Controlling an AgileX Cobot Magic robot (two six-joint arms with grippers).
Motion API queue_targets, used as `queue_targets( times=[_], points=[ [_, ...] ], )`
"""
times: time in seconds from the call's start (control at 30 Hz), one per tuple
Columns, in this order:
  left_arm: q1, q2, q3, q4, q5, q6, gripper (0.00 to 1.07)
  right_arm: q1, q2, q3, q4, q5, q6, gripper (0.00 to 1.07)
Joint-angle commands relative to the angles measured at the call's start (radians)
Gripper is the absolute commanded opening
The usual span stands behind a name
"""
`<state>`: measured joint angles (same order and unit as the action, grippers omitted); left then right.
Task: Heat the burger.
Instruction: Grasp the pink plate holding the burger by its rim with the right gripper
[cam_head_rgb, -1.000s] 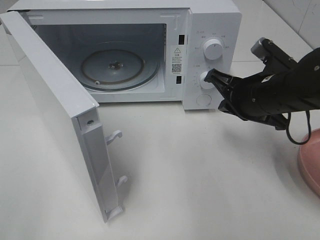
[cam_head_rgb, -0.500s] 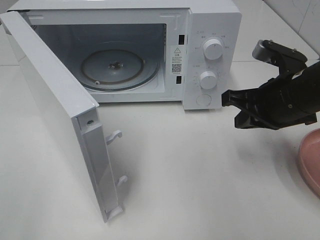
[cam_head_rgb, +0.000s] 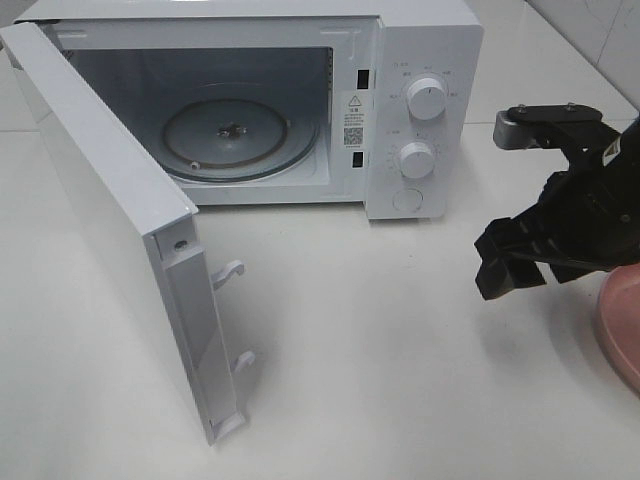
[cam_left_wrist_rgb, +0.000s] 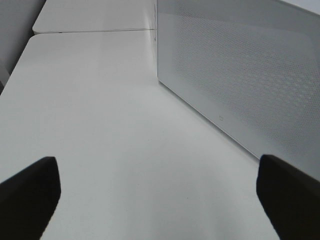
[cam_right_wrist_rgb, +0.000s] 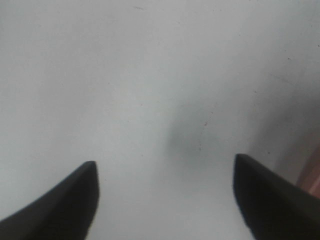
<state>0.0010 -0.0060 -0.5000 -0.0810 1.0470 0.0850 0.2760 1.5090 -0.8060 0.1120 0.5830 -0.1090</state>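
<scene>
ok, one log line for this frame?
microwave door open | turntable bare | burger not in view | left gripper open, beside door | right gripper open, over table by pink plate

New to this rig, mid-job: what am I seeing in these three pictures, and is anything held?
This is a robot with two arms, each ending in a two-finger gripper. The wide picture comes from a camera mounted high, off the arms: a white microwave on a table, its door swung open, the glass turntable bare. The right gripper hangs near the edge of a pink plate. The other two pictures come from cameras on the wrists: the left gripper faces the door's outer side, the right one looks down at the table. Both are open and hold nothing. The burger is in none of the pictures.
</scene>
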Motion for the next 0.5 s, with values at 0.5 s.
queue_targets(
  times=[0.5],
  points=[
    [-0.004, -0.023, 0.004, -0.005, -0.010, -0.004, 1.00, -0.096, -0.004, -0.007, -0.267, 0.152, 0.168, 0.96]
  ],
)
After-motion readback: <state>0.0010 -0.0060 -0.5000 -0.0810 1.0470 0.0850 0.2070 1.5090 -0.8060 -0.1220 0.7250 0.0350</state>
